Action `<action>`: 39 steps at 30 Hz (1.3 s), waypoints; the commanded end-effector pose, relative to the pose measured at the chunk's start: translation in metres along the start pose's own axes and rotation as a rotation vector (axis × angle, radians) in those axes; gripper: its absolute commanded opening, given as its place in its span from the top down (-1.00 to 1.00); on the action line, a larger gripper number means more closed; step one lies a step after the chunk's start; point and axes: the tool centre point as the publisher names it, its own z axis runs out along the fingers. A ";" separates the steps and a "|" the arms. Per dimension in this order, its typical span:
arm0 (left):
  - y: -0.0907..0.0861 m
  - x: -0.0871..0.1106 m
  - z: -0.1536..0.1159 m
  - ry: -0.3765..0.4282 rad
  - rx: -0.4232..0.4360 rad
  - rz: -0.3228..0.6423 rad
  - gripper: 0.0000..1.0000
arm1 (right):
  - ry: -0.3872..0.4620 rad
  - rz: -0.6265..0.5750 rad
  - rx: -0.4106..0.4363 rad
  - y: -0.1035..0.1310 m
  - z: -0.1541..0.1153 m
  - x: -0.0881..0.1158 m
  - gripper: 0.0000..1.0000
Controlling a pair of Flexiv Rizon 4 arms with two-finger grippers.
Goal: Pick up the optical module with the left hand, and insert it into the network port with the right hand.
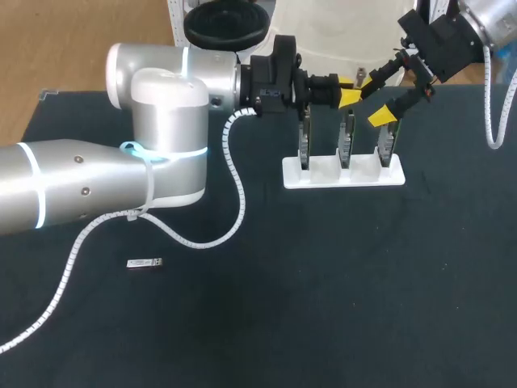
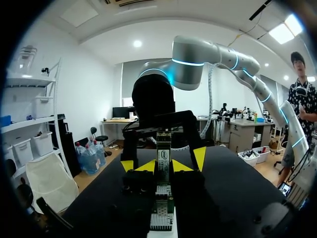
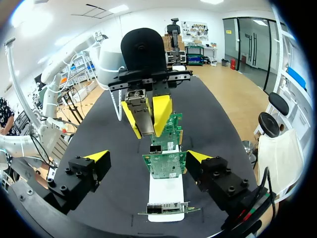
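Silver and small, the optical module (image 3: 141,113) sits between the two yellow fingertips of the left tool (image 1: 349,97), which is clenched on it from both sides. In the head view the left arm (image 1: 97,182) comes in from the left side and reaches across to the far part of the black table (image 1: 323,307). Its tool is above the white holder (image 1: 323,176), and the module hangs above the row of cards, near the middle one. I cannot tell if the module touches a card.

Three green network cards (image 1: 345,141) stand upright in the holder, one behind another as the right wrist view shows them.

Facing the left tool from the other side is the right tool (image 3: 147,157), which comes down from the far right corner. It is released, with its fingers wide apart. In the right wrist view the nearest green card stands between these fingers, and the held module is ahead of them and higher. In the left wrist view the right tool's yellow tips show just outside the left tool's own tips, one on each side.

Well apart from all this, a second module (image 1: 145,263) lies flat on the table near the left arm. A white spiral cable (image 1: 236,166) hangs from that arm.
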 end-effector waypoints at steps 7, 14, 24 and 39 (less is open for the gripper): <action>0.001 0.001 0.001 0.014 -0.015 -0.013 1.00 | 0.001 0.000 0.000 0.000 0.000 0.000 -1.00; 0.001 0.002 0.002 0.016 -0.018 -0.016 1.00 | 0.001 0.000 0.000 0.000 0.000 0.000 -1.00; 0.002 0.006 0.000 0.012 -0.034 -0.034 1.00 | 0.001 0.000 0.000 0.000 0.000 0.000 -1.00; 0.004 0.007 -0.002 0.000 -0.034 -0.045 1.00 | 0.001 0.000 0.000 0.000 0.000 0.000 -1.00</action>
